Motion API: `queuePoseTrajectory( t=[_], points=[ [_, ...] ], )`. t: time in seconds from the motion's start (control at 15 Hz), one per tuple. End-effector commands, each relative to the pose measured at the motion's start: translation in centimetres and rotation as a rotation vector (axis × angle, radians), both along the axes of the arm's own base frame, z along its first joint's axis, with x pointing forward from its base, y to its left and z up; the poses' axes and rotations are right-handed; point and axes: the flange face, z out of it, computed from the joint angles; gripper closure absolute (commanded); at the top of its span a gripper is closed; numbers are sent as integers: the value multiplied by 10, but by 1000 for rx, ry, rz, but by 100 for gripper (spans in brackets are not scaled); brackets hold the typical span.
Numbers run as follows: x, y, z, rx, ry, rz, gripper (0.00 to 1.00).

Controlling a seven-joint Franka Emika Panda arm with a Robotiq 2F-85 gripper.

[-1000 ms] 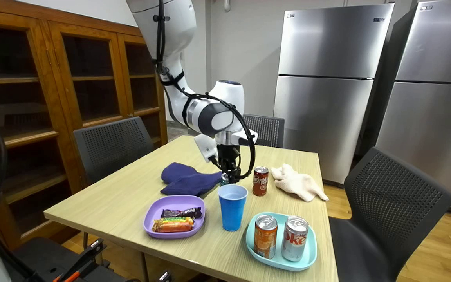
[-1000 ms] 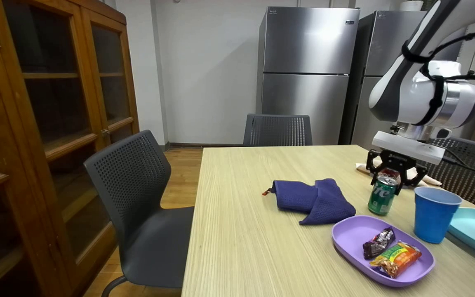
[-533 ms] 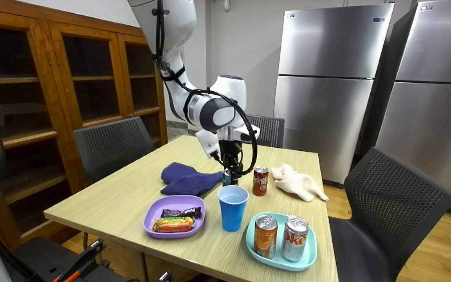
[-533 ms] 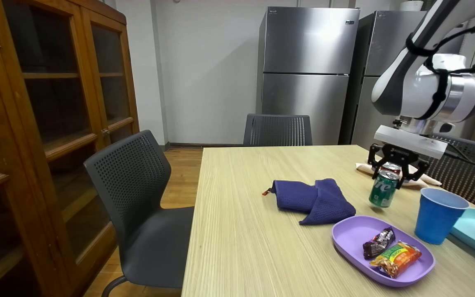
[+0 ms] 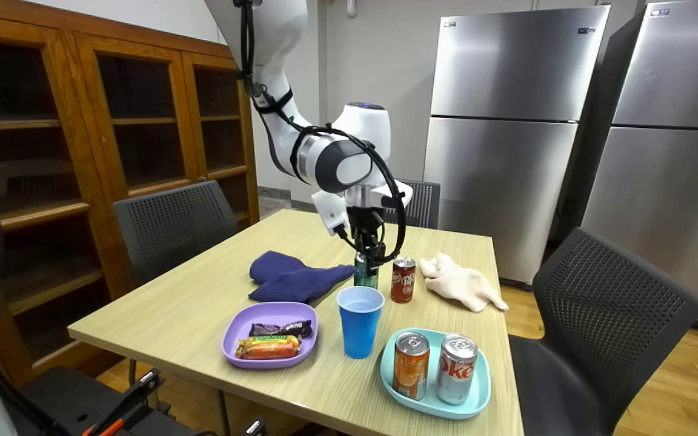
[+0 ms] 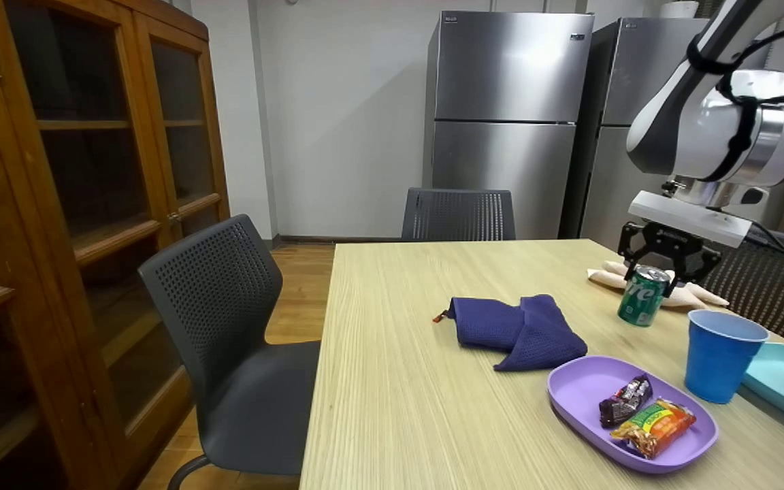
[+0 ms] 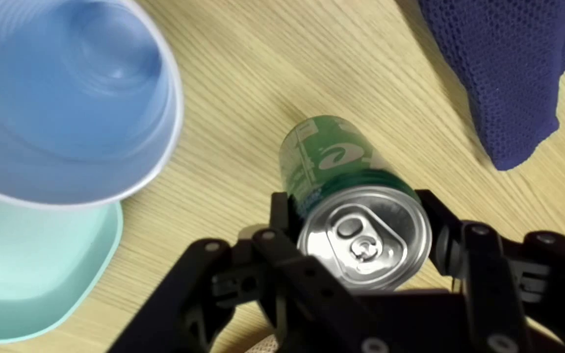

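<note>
My gripper is shut on a green soda can, one finger on each side just under its silver lid. The can hangs a little tilted above the table in an exterior view. A blue cup stands in front of it in an exterior view, close to the can's lower end. In the wrist view the cup is at upper left, open side up. A brown soda can stands just beyond the gripper; in an exterior view it is hidden behind the green can.
A purple plate carries two wrapped snacks. The teal tray holds an orange can and a silver can. A navy cloth and a cream cloth lie on the table. Chairs stand around it.
The gripper has risen with the green can still in its grip, lifting it off the table. It has also shifted slightly to the right in both exterior views. The other objects stay put.
</note>
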Motion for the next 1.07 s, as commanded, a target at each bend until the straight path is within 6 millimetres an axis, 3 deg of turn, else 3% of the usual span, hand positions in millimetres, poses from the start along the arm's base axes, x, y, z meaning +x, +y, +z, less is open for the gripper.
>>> queuePoseTrajectory(
  t=[0.0, 0.53, 1.0],
  points=[
    [-4, -18, 25, 17, -25, -59, 61],
    [-24, -73, 39, 11, -56, -180, 61],
    [-46, -113, 39, -5, -46, -246, 61]
  ],
)
